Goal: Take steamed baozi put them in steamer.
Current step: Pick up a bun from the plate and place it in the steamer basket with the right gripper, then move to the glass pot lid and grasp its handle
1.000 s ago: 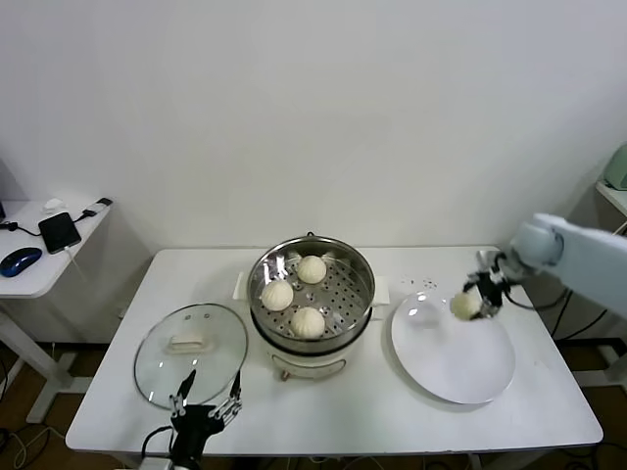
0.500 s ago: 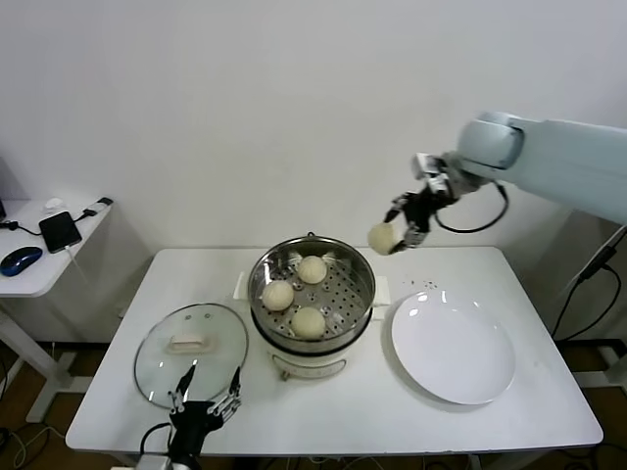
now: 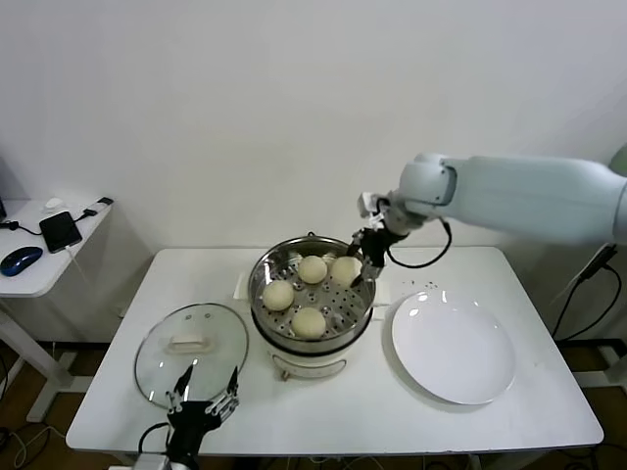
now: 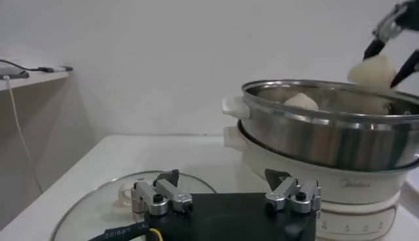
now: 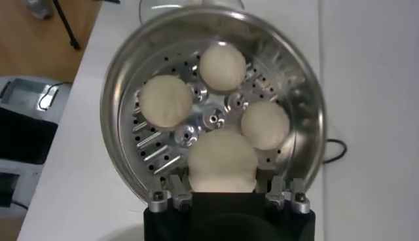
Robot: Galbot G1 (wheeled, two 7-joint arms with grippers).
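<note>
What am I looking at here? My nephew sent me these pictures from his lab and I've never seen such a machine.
It is a two-armed robot. One picture looks down from its head; the other two come from cameras on its wrists. On the white table stand a steel steamer, a glass lid and an empty white plate. Three buns lie on the steamer's perforated tray. The right gripper holds a fourth bun over the steamer, near its far right rim. The left gripper waits open at the table's near edge, by the lid.
</note>
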